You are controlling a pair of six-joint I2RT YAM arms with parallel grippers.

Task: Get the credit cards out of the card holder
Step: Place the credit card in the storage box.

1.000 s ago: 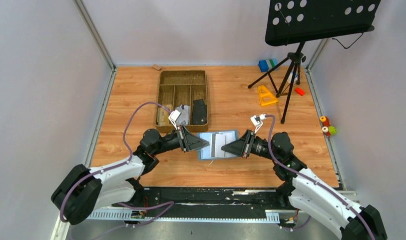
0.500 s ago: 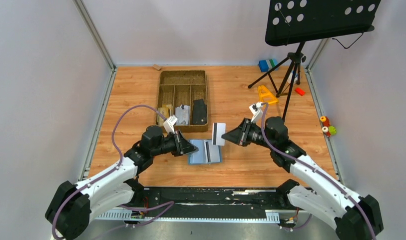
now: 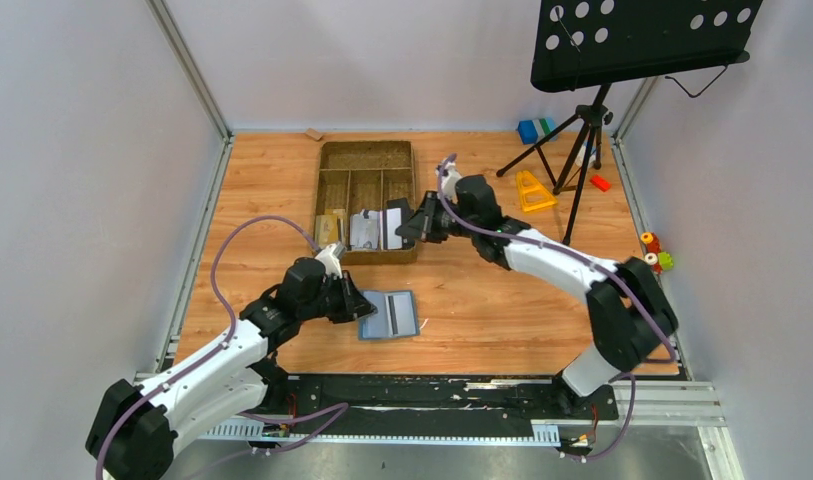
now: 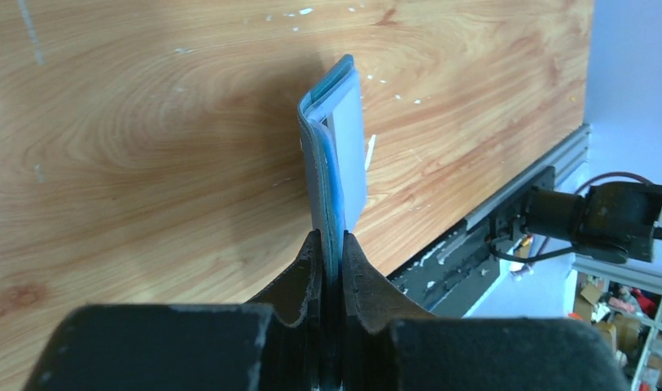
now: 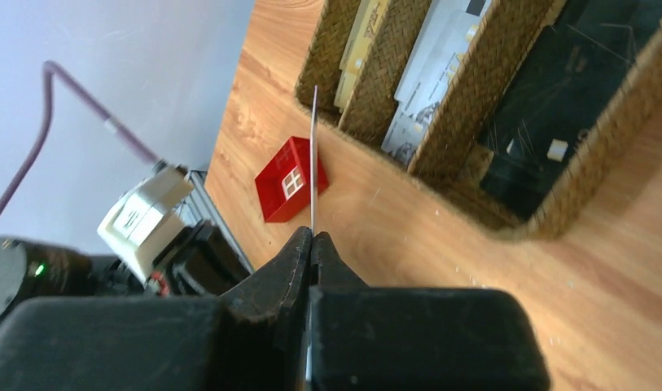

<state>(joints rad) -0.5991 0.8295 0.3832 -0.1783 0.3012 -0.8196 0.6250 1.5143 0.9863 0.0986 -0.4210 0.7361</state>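
Right wrist view first: the right gripper (image 5: 312,236) is closed tight on one credit card (image 5: 313,155), pinched by its near edge so that it stands thin and edge-on straight out from the fingertips. Just ahead and to the right of those fingertips is the woven tray (image 5: 466,98), where other cards (image 5: 429,73) already stand in its compartments, so the card appears to be carried there to join them; which compartment it sits over I cannot tell. A red block (image 5: 291,179) lies on the wood beyond the card, apart from it. The left gripper (image 4: 331,240) is closed, nipping the near edge of the card holder (image 4: 327,163), which reaches straight away from its fingertips with a pale panel or card showing in the fold. That grip looks meant to steady the holder above the table (image 4: 148,122) while cards are drawn out. The two grippers are well apart.
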